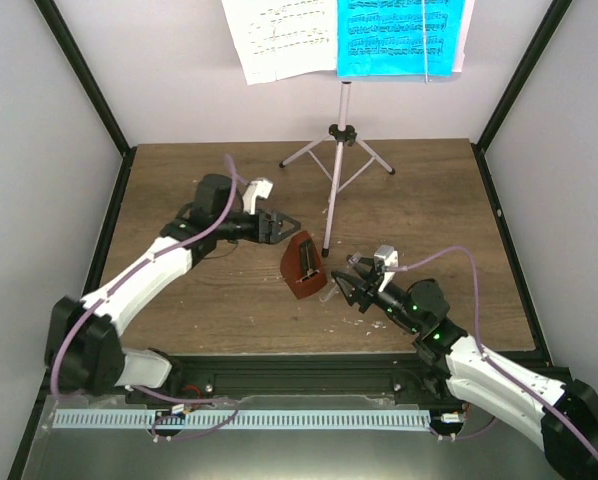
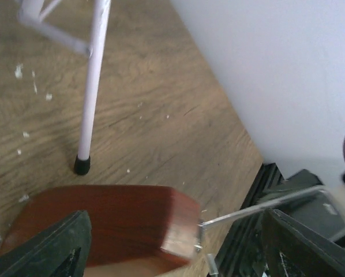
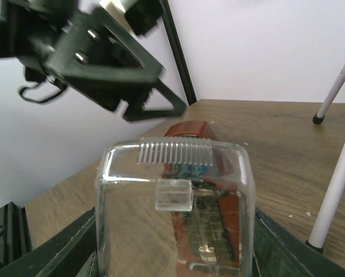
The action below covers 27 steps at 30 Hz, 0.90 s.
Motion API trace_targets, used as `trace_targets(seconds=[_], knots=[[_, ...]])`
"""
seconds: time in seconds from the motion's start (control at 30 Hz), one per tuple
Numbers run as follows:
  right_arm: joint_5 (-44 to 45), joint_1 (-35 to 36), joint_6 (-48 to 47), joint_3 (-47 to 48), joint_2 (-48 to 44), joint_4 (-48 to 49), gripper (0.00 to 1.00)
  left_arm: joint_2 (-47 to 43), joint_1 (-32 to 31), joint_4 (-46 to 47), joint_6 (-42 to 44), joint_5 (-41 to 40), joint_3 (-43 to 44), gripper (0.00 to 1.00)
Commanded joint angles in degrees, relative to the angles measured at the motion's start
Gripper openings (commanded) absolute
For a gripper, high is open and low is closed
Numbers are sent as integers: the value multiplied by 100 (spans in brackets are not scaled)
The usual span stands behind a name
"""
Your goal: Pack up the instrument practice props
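Metronome [image 1: 304, 268]: small brown pyramid on the desk [image 1: 429, 200], between the two arms and just beside the near foot of the pale pink music stand [image 1: 337, 160]; cover off. Standing upright.
Clear cover [image 3: 173, 196]: pinched across its sides by the right fingers [image 3: 68, 254], close to the metronome on the right arm's side, with the brown body visible through it.
Left fingers [image 2: 51, 245]: spread wide and holding nothing, both just short of the brown body and apart from it.
Sheets: white sheet [image 1: 279, 35] and cyan sheet [image 1: 394, 35] up on the stand at the far side, not yet taken down.
Handling, metronome: probably light and rigid, with smooth tapered sides, so likely to slide up out of a pinch. Best taken low, across the broad base, and clear of the thin pendulum on its face.
Handling, cover: thin hard plastic, slick and probably brittle. Gentle squeeze on the flat sides only.
Step in hand: most likely steadying the body so the cover can go on.
Risk: tipping the metronome, or nudging the stand's foot beside it.
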Motion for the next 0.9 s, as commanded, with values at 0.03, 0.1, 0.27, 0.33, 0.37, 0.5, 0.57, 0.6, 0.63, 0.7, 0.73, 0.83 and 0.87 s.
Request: trace_targets(seconds=[0.03,0.1,0.27,0.33,0.37,0.5,0.57,0.6,0.63,0.7,0.73,0.83,0.87], knots=[[672,260,-44,44,-150,360,56,630,49,643,-164,697,77,79],[856,282,-120,-51,-199,399,56,842,48,825,-152,981,118,80],[1128,310,-162,-236,-118,416,56,1179,57,732,-58,1091,298,74],[1133,318,-117,-270,-110,429,56,1224,57,730,-59,1104,267,70],[1147,326,-105,-290,-106,445,56,1235,65,719,-54,1117,264,70],[1258,347,-299,-195,-24,458,55,1291,83,420,170,1188,397,66],[1361,409,-520,-34,99,384,55,1320,94,350,196,1199,390,61],[1409,454,-623,21,157,390,55,1329,89,330,205,1224,386,59],[1466,504,-716,69,225,425,55,1339,94,308,220,1240,386,57],[1598,630,-865,134,387,552,55,1336,92,262,261,1220,390,54],[1641,717,-894,154,488,634,55,1333,92,244,279,1197,389,52],[1905,993,-1102,225,854,958,55,1375,97,230,294,1153,382,48],[1993,1083,-1177,257,994,1086,55,1401,100,225,282,1162,387,46]])
